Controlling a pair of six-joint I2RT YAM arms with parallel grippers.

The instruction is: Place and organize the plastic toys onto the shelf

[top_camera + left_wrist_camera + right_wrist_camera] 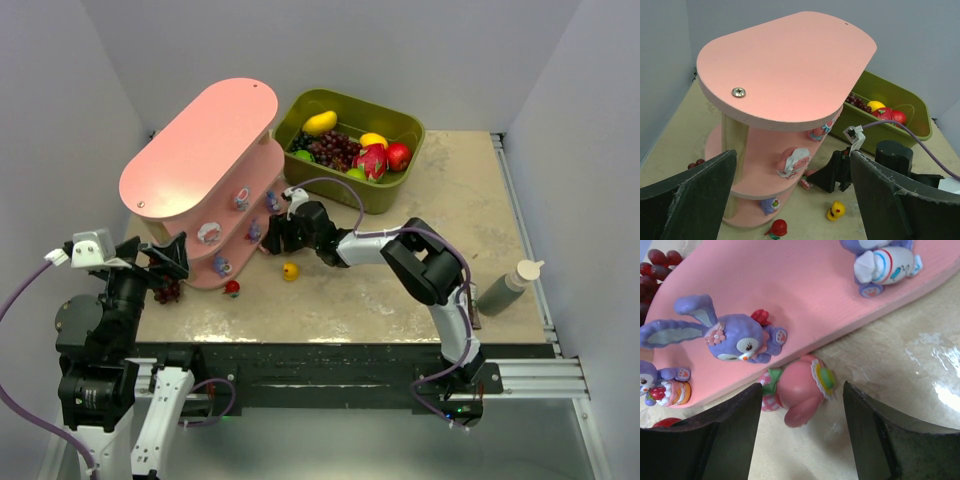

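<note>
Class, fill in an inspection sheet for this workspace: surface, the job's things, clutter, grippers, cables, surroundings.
Surface: beige table, glossy in patches.
Job's things: pink shelf holds several toys on its lower tiers; a pink toy lies on the table against the bottom board; a yellow duck and a red toy also lie on the table.
Clutter: olive bin of fruit, grape bunch, squeeze bottle.
Grippers: left gripper open, holding nothing, facing the shelf; right gripper open, jaws either side of the pink toy.
Cables: purple cables loop along both arms.
Surroundings: grey walls; nothing else seen.
</note>
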